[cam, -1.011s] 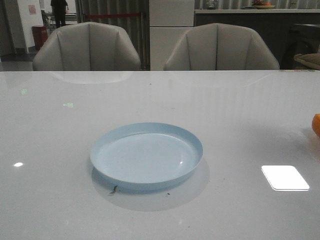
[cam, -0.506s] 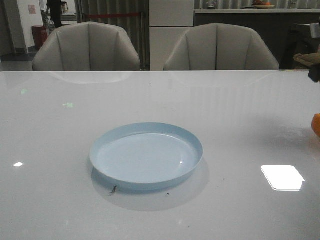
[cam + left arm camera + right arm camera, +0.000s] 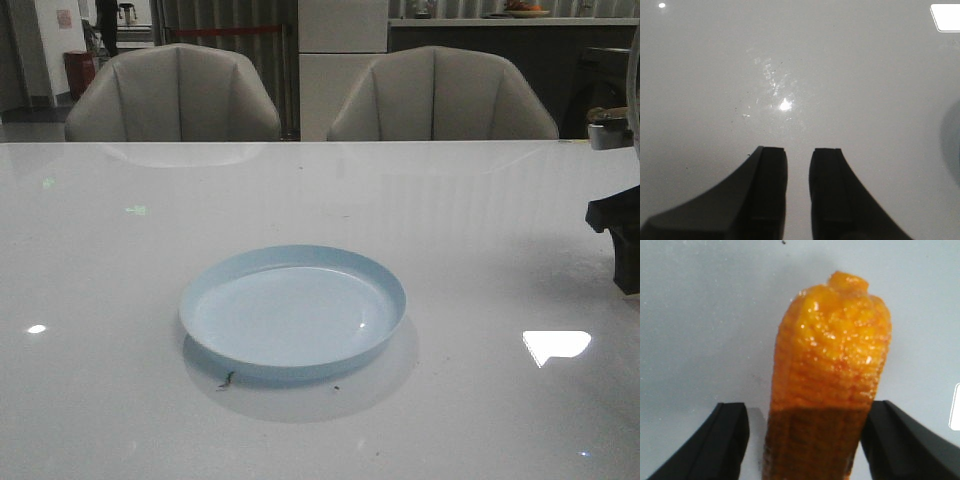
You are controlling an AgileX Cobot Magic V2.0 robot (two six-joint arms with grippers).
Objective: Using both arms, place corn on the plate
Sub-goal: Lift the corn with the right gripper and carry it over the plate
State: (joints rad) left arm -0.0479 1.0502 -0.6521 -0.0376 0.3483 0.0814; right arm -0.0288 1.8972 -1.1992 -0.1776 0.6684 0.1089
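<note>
The corn (image 3: pixel 832 355) is an orange bumpy cob lying on the white table, seen in the right wrist view. My right gripper (image 3: pixel 805 415) is open with the cob between its fingers. One finger (image 3: pixel 725 440) stands clear of the cob, the other (image 3: pixel 895 435) is at its side. In the front view the right gripper (image 3: pixel 618 240) shows only as a dark shape at the right edge and hides the corn. The pale blue plate (image 3: pixel 385 285) sits empty mid-table. My left gripper (image 3: pixel 798 155) is partly open and empty over bare table; it is out of the front view.
Two grey chairs (image 3: pixel 175 95) stand behind the table's far edge. A bright light reflection (image 3: pixel 555 345) lies on the table right of the plate. A faint bluish edge, perhaps the plate (image 3: pixel 952 135), shows in the left wrist view.
My right arm has come into the front view at the right edge and lowered over the corn, which showed there before and is now hidden. The plate has not moved.
</note>
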